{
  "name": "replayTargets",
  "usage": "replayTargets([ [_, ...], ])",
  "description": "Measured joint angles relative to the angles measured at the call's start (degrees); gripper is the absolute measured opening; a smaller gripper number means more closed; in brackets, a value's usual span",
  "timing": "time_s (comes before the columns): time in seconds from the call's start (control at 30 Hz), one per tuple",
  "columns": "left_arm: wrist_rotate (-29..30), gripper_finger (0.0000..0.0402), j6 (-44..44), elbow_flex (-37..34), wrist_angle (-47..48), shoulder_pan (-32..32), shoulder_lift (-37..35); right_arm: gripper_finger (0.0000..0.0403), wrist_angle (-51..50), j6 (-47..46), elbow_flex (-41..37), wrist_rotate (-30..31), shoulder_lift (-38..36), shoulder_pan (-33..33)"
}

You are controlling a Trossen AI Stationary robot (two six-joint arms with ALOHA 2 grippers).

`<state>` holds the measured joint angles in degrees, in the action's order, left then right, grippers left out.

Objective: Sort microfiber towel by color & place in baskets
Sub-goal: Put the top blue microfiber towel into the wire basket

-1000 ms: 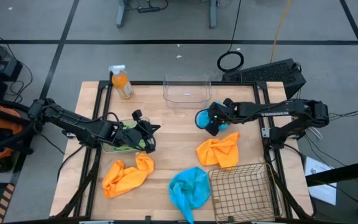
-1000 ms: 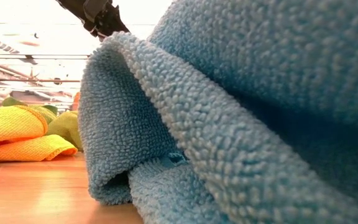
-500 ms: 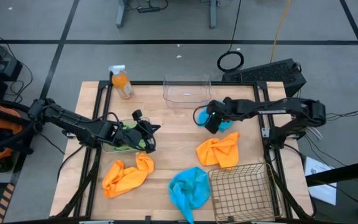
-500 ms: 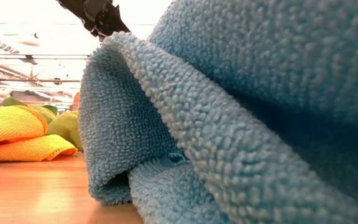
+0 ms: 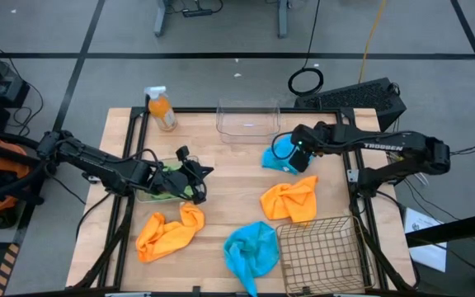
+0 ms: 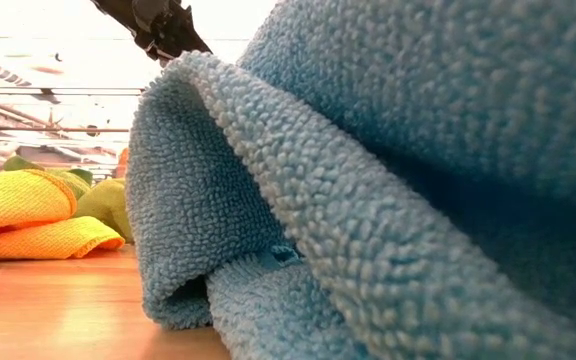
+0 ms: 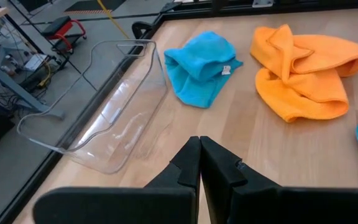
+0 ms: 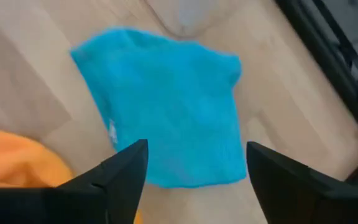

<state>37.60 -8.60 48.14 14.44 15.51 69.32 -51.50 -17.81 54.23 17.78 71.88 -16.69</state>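
While no towel sits in the empty clear tub (image 5: 248,119) or wire basket (image 5: 320,252) | green towels (image 5: 171,183) in left tub; blue towel (image 5: 280,157), blue towel (image 5: 251,250), two orange loose on counter (image 5: 221,177) | right gripper (image 5: 302,154) jaws spread over blue towel; left gripper (image 7: 199,163) jaws closed, empty

A blue towel (image 6: 388,180) fills most of the low view, hiding the table behind; green towels (image 5: 171,183) sit partly under the left gripper (image 5: 198,183).
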Motion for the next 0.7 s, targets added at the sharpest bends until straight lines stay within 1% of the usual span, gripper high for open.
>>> replayTargets([
  [0.07, 0.00, 0.0013, -0.02, 0.00, -0.03, 0.00, 0.00, 0.0276, 3.89, 0.23, -2.90, -0.62, 0.09, -1.63],
  [0.13, 0.00, 0.0013, -0.02, 0.00, -0.17, 0.01, 0.00, 0.0289, 8.07, 0.78, -5.36, -3.30, 0.66, -3.37],
  [0.2, -0.02, 0.0013, -0.02, 0.00, -0.30, 0.02, 0.00, 0.0301, 11.16, 1.40, -6.87, -5.96, 1.30, -4.82],
  [0.27, -0.18, 0.0013, 0.00, 0.00, -0.47, 0.00, 0.00, 0.0310, 13.15, 2.47, -7.25, -7.25, 2.65, -5.72],
  [0.37, -0.30, 0.0013, 0.00, 0.00, -0.61, 0.00, 0.02, 0.0317, 14.06, 3.49, -7.23, -7.51, 5.51, -6.38],
  [0.7, -1.29, 0.0013, 0.02, 0.00, -0.46, 0.02, 0.04, 0.0318, 15.53, 2.31, -6.90, -7.75, 18.17, -6.09],
])
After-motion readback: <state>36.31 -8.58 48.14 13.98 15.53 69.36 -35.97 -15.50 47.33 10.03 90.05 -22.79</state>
